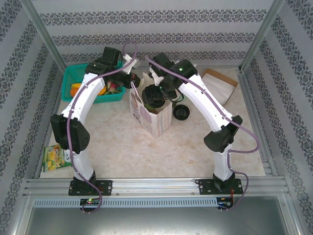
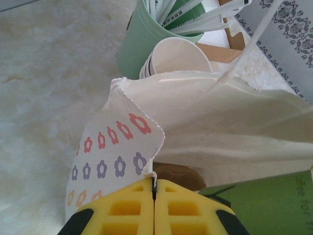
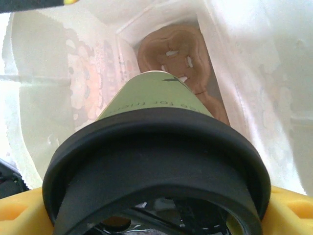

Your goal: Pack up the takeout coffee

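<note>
Marbled table [image 1: 122, 147]. Your left gripper [image 2: 154, 198] was pinched shut on the paper bag [image 2: 117, 147] rim. Your right gripper [image 3: 156, 218] clasped the takeout coffee [image 3: 151, 98] by its lidded top, partway inside the bag. The cup looked light and crushable, so you should hold it gently under the lid.

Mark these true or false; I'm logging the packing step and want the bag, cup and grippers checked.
1. The left gripper pinches the bag by its edge. True.
2. The right gripper is empty. False: it holds the cup.
3. The cup carries a black lid. True.
4. The bag has nothing inside. False: a brown item lies at its bottom.
5. The basket sits to the right of the bag. False: it sits to the left.
</note>
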### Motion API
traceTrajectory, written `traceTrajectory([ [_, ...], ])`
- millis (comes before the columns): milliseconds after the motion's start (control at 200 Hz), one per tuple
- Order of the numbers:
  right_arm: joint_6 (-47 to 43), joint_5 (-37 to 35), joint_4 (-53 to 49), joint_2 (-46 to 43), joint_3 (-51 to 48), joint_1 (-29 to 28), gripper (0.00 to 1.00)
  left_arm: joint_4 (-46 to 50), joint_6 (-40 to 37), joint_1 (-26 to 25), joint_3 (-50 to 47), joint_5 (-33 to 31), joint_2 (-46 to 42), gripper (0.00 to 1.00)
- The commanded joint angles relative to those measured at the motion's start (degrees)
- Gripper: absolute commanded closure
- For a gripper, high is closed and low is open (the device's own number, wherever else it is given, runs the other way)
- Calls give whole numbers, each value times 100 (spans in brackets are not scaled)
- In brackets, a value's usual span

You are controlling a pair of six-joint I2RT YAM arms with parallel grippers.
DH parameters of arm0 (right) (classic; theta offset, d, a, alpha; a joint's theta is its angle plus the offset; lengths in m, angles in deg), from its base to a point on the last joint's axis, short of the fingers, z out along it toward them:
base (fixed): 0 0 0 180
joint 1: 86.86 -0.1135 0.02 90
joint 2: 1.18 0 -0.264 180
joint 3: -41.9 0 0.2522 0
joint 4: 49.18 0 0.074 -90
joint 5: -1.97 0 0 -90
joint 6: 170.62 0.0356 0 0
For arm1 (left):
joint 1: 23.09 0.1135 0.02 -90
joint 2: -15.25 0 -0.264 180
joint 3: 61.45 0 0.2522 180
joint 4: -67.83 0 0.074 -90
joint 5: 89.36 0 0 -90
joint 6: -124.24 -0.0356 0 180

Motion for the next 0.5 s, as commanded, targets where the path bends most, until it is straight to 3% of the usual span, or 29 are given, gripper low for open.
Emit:
traceTrajectory([
  [0,60,-400,-223,-108,75,-2,36,-21,-220,42,-157,83,-195,93],
  [210,-171,-698,-731,256,613,-101,35,0,-232,42,-148,422,-252,93],
  [495,-380,-905,-1376,629,994,-173,36,20,-70,49,-130,351,-340,92],
])
